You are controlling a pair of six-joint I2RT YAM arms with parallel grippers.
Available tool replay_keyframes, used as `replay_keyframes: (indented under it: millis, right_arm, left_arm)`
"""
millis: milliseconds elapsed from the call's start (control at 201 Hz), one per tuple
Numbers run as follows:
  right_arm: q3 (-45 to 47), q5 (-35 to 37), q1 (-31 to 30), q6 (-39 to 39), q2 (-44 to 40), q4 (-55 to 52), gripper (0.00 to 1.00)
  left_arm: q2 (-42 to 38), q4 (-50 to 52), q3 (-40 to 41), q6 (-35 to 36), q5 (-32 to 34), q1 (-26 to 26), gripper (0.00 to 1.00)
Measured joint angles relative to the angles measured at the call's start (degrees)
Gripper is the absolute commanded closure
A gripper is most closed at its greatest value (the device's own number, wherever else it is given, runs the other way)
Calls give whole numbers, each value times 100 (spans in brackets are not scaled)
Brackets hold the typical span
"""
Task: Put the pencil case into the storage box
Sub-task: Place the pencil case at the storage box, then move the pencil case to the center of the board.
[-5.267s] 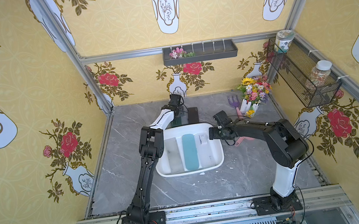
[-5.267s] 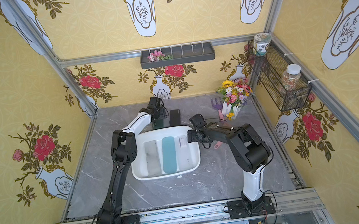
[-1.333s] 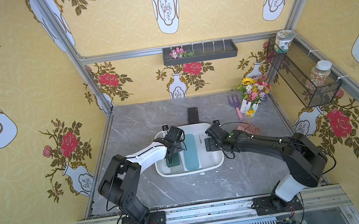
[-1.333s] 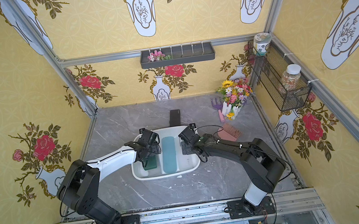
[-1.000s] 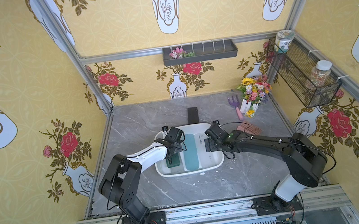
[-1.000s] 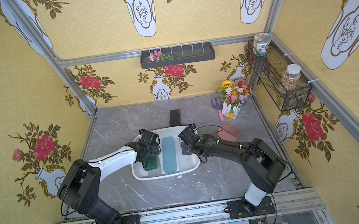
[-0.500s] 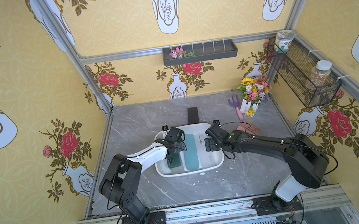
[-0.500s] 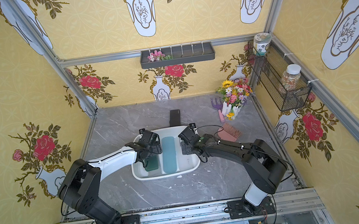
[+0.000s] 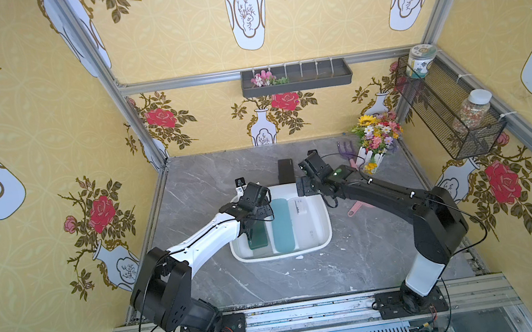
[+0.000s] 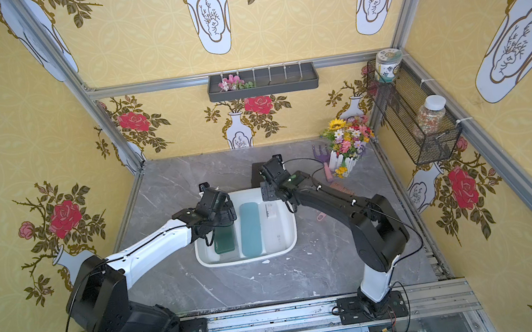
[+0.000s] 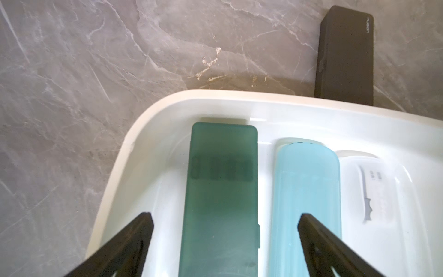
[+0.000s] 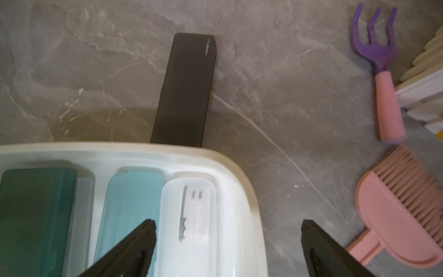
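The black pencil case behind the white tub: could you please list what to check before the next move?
1. Dark green translucent pencil case lies inside white plastic storage tub: ok.
2. Left gripper open, astride that case: ok.
3. Right gripper open, empty: ok.
4. Black rectangular pencil case inside tub: not ok, on table behind it.
5. Room left beside light blue case and clear white case: not ok.
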State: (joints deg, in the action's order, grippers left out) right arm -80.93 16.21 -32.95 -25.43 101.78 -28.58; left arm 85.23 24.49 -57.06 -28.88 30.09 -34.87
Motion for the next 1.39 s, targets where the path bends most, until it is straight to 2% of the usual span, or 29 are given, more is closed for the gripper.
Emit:
replay_keyframes:
  millis: [154, 528, 852, 1225, 1395]
  right_arm:
    - [-778, -229, 439, 275, 695, -111, 3]
    - [-1663, -750, 715, 614, 1875, -101, 3]
    - [-3101, -1239, 717, 927, 3244, 37, 3]
    - [-4107, -1462, 660, 1115, 4100, 205, 3]
    - [-4153, -1502, 570, 1200, 4214, 345, 3]
  left_arm:
    - [-50, 151, -68, 109, 142, 85, 0]
    - [-299, 210, 127, 302, 328, 514, 0]
    - [-293, 146, 321, 450, 280, 680, 0]
    - [17, -20, 22, 673, 267, 684, 0]
    - [74, -87, -4, 761, 267, 745, 0]
